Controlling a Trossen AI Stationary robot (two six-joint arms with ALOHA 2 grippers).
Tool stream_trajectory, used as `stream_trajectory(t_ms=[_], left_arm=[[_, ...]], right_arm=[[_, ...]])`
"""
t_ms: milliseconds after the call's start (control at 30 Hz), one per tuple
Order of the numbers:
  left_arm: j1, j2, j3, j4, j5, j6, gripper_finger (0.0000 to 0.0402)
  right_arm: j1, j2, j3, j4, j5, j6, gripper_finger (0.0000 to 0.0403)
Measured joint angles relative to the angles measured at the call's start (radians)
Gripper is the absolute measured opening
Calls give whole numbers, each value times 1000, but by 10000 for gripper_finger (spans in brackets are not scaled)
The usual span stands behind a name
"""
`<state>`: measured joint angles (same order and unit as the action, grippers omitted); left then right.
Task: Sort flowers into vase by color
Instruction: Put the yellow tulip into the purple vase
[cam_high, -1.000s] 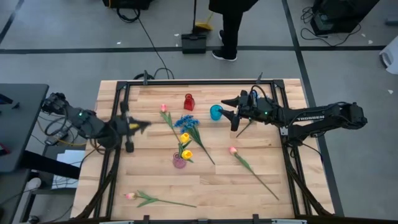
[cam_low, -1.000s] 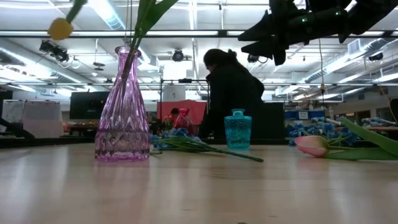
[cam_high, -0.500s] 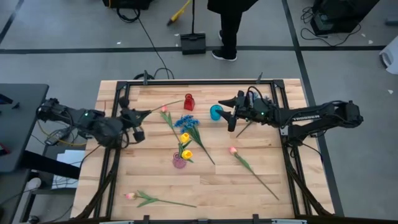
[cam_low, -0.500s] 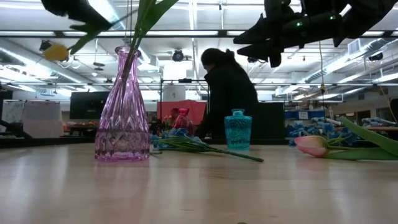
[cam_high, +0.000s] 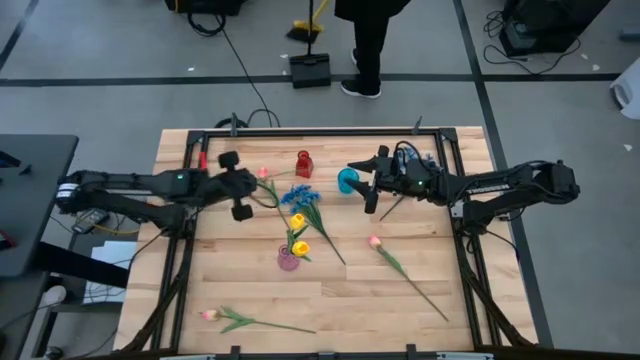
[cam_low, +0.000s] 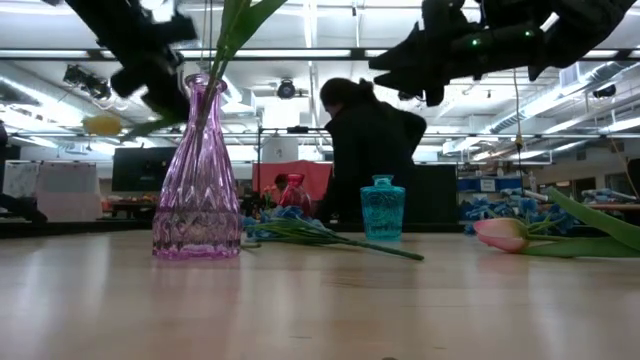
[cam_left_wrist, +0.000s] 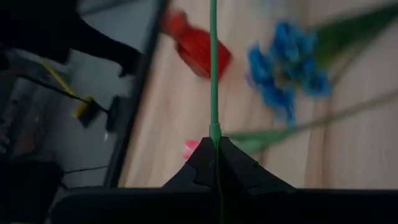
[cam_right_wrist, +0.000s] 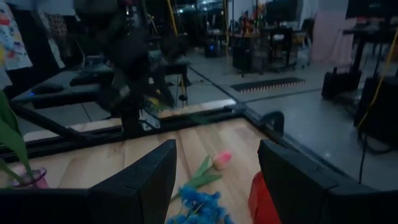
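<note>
**A:** What's the high view giving me?

**B:** My left gripper is over the table's far-left part, clamped on a thin green stem running toward the red vase. The right gripper hangs spread and empty by the teal vase. Two yellow tulips stand in the pink vase; blue flowers lie mid-table.

**A:** Low view?

**B:** A yellow bloom dangles beside the pink vase.

**A:** Left wrist?

**B:** Fingertips pinch the stem mid-length.

**A:** Handling?

**B:** Light, springy, top-heavy, I reckon. I'd hold nearer the bloom.
</note>
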<state>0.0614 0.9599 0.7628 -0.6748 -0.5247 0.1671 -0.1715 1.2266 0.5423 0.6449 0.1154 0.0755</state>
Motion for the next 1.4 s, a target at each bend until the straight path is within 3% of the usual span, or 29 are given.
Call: stream_trajectory(t_ms=[100,533,833,1033,1233,1400], left_arm=[[34,80,0,-9,50,89,9],[37,308,0,-20,98,517,10],[35,369,0,8,119,647,23],[34,369,0,1,88,843,44],[56,369,0,100,50,802,50],[56,369,0,105,40,797,104]], right_arm=[[0,-16,0,-2,1,-28,238],[-16,-19,0,-11,-2,-117,238],[-16,-19,0,-13,-4,-124,239],[-16,-19,0,-1,-5,-124,239],[-16,-18,0,5,-5,-122,239],[-16,-18,0,5,-5,-122,238]])
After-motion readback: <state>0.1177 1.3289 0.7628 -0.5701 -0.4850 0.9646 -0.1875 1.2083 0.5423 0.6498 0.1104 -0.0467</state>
